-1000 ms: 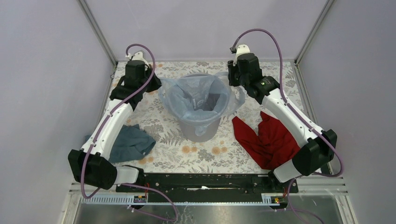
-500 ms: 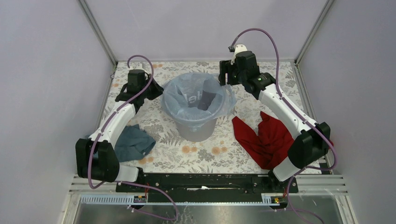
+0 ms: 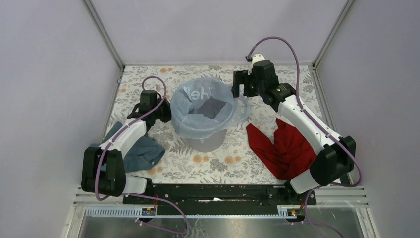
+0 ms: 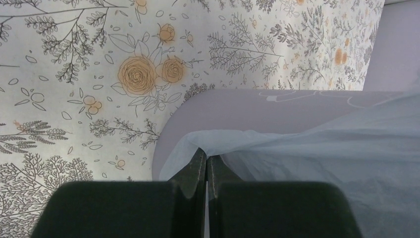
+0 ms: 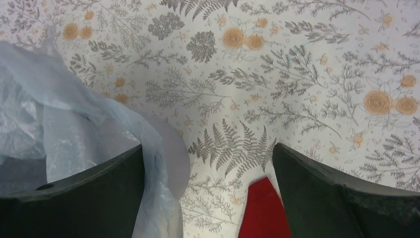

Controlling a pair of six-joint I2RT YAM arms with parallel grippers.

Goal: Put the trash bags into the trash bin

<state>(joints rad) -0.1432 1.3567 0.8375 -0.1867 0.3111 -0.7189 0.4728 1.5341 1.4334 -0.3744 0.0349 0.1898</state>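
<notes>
Left arm drawn back nearward; bag (image 3: 198, 99) pulled lower over bin (image 3: 213, 141). Bag: thin, glossy, crinkled pale-blue film, lining the round grey rim. Left pincer (image 4: 206, 163) clamped on bag's hem; right pincer (image 5: 208, 148) agape, empty. Bin's base hidden. Worktop (image 3: 188, 72) floral.

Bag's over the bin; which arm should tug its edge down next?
Left, likely: the left gripper is shut on the trash bag at its edge, beside the trash bin wall. The right gripper is open, holding nothing.
</notes>
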